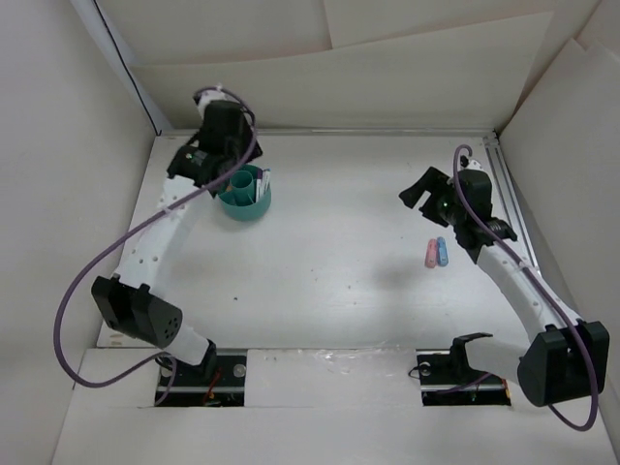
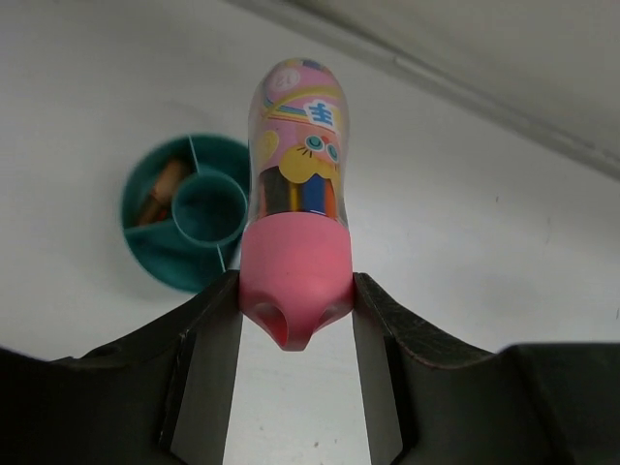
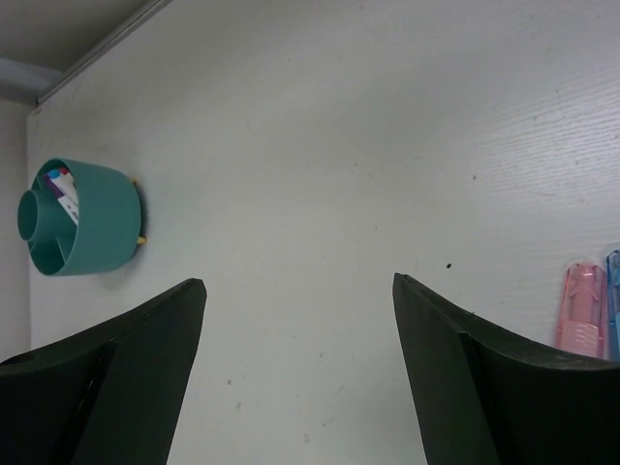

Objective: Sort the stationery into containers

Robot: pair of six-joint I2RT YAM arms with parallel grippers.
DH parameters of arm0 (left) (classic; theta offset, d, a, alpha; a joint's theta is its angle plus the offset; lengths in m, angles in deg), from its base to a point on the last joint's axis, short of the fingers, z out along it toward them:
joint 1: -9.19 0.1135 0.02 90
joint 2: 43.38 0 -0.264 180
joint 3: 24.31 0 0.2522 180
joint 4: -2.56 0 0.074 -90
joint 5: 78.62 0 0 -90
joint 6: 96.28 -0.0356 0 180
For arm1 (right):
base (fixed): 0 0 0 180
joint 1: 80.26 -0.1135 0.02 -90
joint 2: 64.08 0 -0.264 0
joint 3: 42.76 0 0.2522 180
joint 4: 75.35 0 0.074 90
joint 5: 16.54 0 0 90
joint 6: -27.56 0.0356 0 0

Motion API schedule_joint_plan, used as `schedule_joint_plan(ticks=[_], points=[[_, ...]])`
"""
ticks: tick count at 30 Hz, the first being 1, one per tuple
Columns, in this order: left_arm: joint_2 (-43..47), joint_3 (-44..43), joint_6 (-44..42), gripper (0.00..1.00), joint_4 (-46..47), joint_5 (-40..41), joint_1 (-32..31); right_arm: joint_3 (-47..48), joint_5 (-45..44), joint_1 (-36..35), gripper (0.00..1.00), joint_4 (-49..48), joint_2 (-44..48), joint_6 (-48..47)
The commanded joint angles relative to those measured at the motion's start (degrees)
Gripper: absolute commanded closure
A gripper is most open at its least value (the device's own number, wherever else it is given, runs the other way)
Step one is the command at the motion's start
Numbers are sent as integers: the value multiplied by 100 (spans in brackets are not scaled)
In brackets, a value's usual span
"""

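My left gripper is shut on a stubby pink piece with a clear printed cap, gripped at its pink base. It hovers above the round teal cup, which has an orange piece in one compartment. In the top view the left gripper sits over the cup, with white pens standing inside. My right gripper is open and holds nothing. In the top view it is above the table, just behind a pink piece and a blue piece lying side by side.
White walls box in the table at the left, back and right. A metal rail runs along the right edge. In the right wrist view the cup is far left, the pink piece and the blue piece at the right edge.
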Motion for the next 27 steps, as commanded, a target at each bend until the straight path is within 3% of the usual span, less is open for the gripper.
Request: schedule_joint_plan(ticks=[1,2,6,10,17,27], points=[[-431,-1132,-364,98,-989,-843,643,11,142,25,16,-381,150,-28],[-644,-1710,-531,98,-1452,-1053,776,11,142,25,16,-381,203,-28],[-1296,-2347,-664,100,-1976,-1317,1146,-42,80,25,16,-381,335,-28],[-1420,-2243,-717,100,-2089,-1934,1349,-104,80,25,16,-381,335,-28],[-1315,-1840,-769,100,-2231,-2233,1525,-104,133,25,16,-381,388,-28],[-998,-1355,-875,100,-2231,-2093,1639,-104,133,-28,16,-381,388,-28]])
